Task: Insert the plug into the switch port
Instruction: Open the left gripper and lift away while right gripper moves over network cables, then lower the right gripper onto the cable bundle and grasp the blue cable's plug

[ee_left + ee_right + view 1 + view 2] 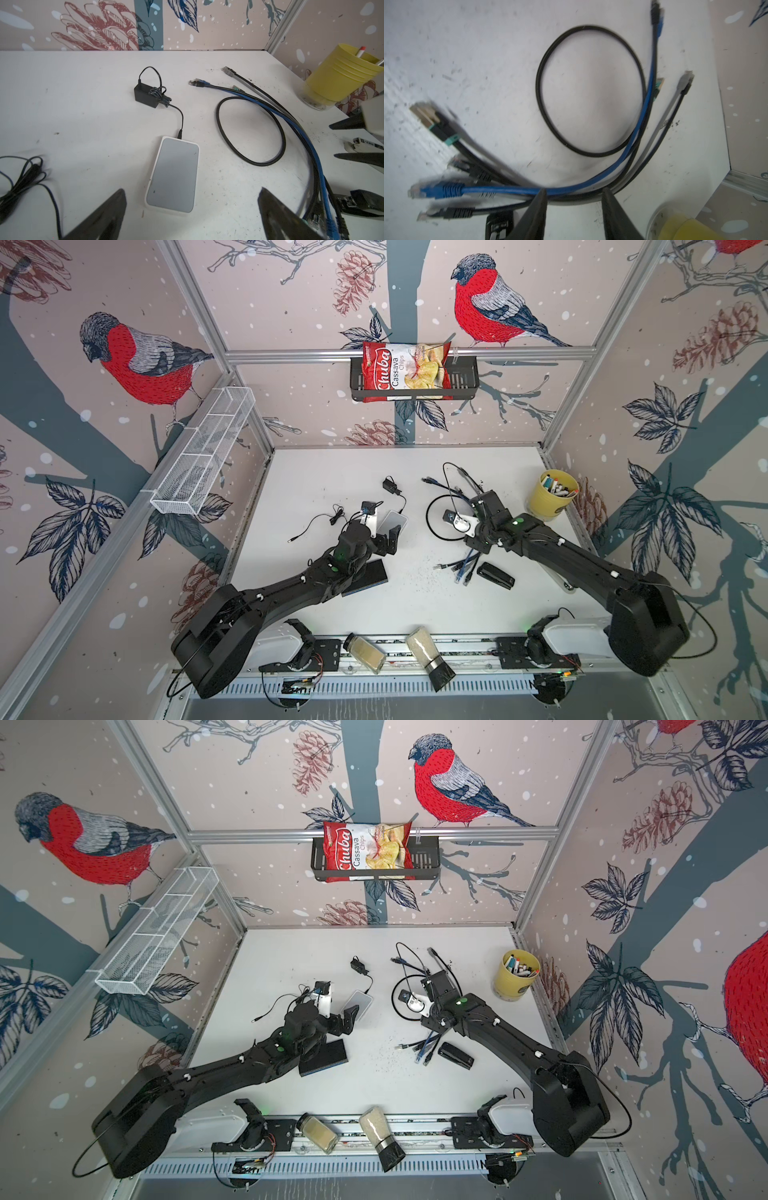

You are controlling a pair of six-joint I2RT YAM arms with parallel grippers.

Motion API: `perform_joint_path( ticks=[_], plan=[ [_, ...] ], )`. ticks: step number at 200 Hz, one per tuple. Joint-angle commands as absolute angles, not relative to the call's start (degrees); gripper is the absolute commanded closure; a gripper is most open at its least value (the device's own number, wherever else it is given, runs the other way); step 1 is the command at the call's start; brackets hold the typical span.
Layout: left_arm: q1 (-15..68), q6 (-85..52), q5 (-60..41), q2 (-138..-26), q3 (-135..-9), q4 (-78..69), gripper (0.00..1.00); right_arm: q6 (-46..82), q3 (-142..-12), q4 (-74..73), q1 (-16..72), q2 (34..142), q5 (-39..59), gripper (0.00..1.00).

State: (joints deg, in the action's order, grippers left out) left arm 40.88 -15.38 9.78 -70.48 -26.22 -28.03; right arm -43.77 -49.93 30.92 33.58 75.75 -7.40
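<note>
Left gripper (192, 189) spread wide just by the switch (173, 174); right gripper (575, 190) half-spread, clamping nothing.
Right tips sit over the cable bundle (508, 190) on the table (467, 52); blue plug (442, 190) lies loose, apart from the switch.

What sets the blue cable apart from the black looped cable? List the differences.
Colour: the blue cable is blue; the black looped cable is black.
Pose: the blue cable sweeps in one open curve; the black looped cable closes into a full ring.
Ends: the blue cable's blue plug shows; the black looped cable's ends I cannot trace.
Both lie on the white table.
</note>
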Motion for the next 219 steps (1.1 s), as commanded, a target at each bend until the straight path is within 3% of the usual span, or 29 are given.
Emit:
perform_joint_path(
  ticks=[1, 67, 172, 219],
  plan=[
    [41.72, -10.51, 12.30, -70.72, -26.54, -31.42, 0.03, -49.59, -49.22, 35.03, 33.58, 75.76, -7.01, 0.56],
    [41.83, -8.24, 14.06, -69.42, -22.68, -38.11, 0.04, -54.14, -49.48, 36.66, 33.48, 80.16, -5.90, 0.57],
    [41.84, -8.72, 13.75, -70.81, -23.03, -36.90, 0.04, -56.20, -49.60, 33.10, 34.71, 86.67, -6.10, 0.58],
    [41.84, -8.70, 13.59, -71.21, -23.55, -36.71, 0.04, -56.99, -49.87, 31.52, 35.00, 88.15, -5.33, 0.66]
  ],
)
